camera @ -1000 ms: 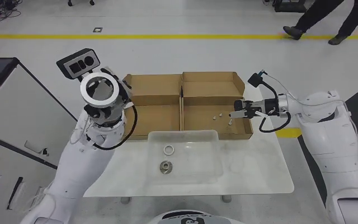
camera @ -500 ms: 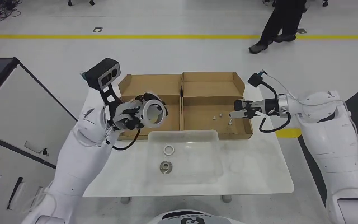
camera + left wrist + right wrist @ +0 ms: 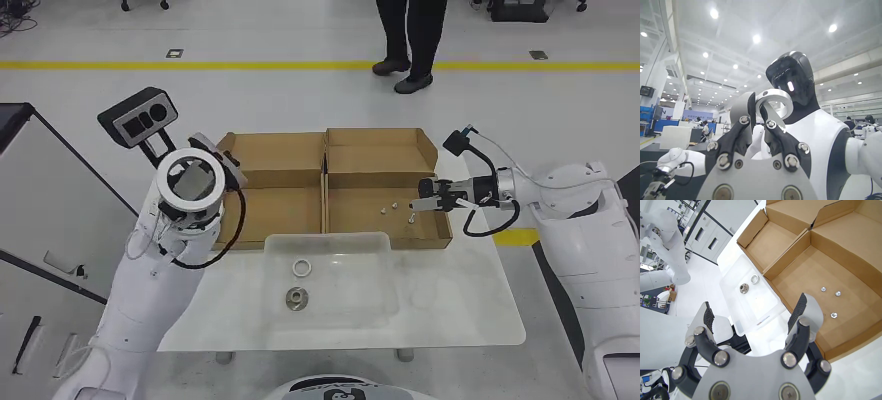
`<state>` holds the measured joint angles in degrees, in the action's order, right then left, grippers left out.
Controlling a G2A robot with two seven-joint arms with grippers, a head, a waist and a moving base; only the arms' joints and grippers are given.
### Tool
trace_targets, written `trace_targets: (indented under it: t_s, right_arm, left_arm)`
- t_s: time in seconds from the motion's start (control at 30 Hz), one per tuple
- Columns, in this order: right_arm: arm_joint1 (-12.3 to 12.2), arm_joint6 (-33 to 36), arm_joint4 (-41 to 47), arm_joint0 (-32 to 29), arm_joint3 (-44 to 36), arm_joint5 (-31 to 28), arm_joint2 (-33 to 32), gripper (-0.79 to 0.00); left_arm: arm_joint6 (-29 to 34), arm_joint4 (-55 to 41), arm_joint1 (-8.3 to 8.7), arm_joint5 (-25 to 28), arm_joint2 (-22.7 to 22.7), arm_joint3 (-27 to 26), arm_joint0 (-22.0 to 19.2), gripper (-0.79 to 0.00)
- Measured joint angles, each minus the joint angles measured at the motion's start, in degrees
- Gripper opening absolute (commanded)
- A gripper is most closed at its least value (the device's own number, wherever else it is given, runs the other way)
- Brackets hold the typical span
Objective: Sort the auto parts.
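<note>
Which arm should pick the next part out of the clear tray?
Probably right: the right gripper is open near the tray; the left gripper is shut on a metal ring, held high.

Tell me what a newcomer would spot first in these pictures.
The left gripper, held high in the air, is shut on a silver metal ring. The right gripper hangs open over the right cardboard box, where three small fasteners lie. A flanged part and a second ring lie in the clear tray.
</note>
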<state>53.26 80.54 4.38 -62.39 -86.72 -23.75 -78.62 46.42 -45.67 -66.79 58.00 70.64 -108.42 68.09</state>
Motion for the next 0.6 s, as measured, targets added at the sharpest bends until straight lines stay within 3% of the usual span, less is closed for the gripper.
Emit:
trace_targets:
  t_s: [0.37, 0.6]
  right_arm:
    - [0.0, 0.0, 0.0, 0.0, 0.0, 0.0, 0.0, 0.000]
    - [0.0, 0.0, 0.0, 0.0, 0.0, 0.0, 0.0, 0.000]
  left_arm:
    - [2.2, 16.6, 0.98, -2.3, -0.7, 2.4, -0.3, -0.785]
    - [-0.5, 12.2, 1.29, 0.0, -1.9, 2.3, 0.0, -0.785]
